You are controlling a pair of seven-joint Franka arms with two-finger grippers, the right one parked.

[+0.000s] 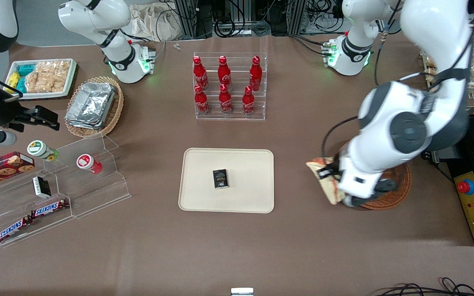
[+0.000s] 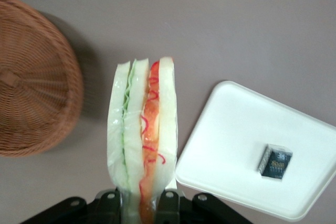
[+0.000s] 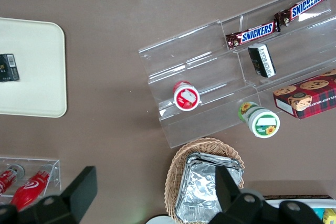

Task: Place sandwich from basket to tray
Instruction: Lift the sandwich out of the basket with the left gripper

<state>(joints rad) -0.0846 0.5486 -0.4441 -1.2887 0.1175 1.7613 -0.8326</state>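
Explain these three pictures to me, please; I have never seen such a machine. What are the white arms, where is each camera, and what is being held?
The white arms are robot arms on a brown table. One picture looks at them from the front; the other two come from cameras on their wrists. The working arm's gripper is shut on a wrapped sandwich, lifted beside the brown wicker basket, which looks empty, and not yet over the cream tray. A small black packet lies on that tray. Farther from the front camera stand red bottles in a clear rack. Toward the parked arm's end lie a basket of foil trays, snack bars and a cookie box.
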